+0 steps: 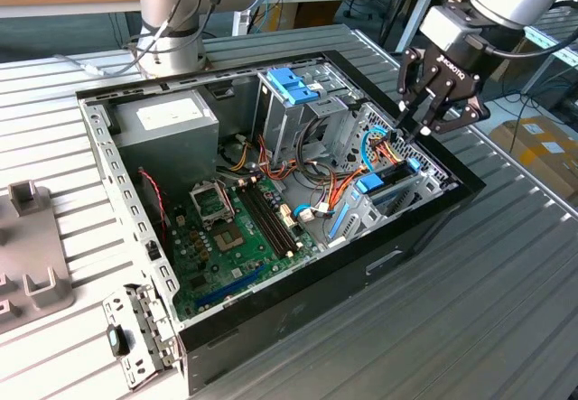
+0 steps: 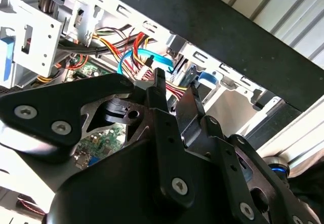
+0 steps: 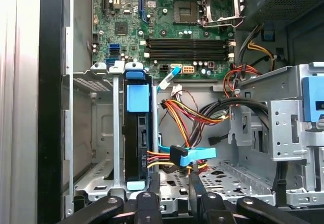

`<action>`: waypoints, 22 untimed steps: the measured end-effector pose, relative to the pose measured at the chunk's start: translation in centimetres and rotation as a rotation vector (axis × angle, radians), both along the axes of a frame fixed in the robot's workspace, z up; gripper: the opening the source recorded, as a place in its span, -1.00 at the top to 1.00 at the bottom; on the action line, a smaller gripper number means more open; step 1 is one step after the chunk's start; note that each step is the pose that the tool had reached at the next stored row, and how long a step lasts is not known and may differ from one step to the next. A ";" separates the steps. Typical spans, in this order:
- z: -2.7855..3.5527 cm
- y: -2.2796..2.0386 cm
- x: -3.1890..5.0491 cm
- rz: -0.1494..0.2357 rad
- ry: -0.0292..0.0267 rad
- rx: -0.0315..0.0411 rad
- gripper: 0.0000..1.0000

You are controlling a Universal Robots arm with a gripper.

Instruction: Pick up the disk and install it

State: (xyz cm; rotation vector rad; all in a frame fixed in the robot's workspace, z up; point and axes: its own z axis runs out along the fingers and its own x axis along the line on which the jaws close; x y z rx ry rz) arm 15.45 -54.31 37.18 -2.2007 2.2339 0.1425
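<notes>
A: We have the gripper (image 1: 418,134) hanging over the end of the computer case (image 1: 411,237) nearest the exterior view's right, fingertips still above the case. In the second wrist view the two fingers (image 2: 158,90) stand close together with only a narrow gap, and we see nothing pinched in it, so we'd call the hand nearly closed and empty

B: And the disk?

A: The disk (image 3: 137,133) sits on edge in the drive bay (image 3: 98,128) at that same end of the case, just below and beside the gripper. Its dark body is framed by the blue carrier, with the blue tab (image 3: 138,98) facing up toward the motherboard (image 3: 167,27) in the first wrist view. We judge it stands upright because the bay's metal walls guide it that way; whether it is fully seated we cannot tell

B: What else does the case hold?

A: Working away from the gripper: a bundle of red, orange and yellow power wires (image 3: 185,110) and a blue data cable (image 3: 195,154) cross the floor right by the disk, probably left loose so they can reach its connectors. Further in stands the tall metal drive cage (image 1: 298,111) with its blue clip on top, then the motherboard (image 1: 239,228) lying flat, and the grey power supply (image 1: 167,120) in the far corner from the gripper
</notes>
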 end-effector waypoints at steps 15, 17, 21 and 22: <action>0.01 0.50 -1.18 0.000 0.0000 -0.0001 0.28; 0.00 0.49 -1.43 0.000 0.0000 -0.0001 0.28; 0.00 0.50 -1.72 0.000 0.0000 0.0000 0.28; 0.00 0.49 -1.80 0.000 0.0000 0.0000 0.28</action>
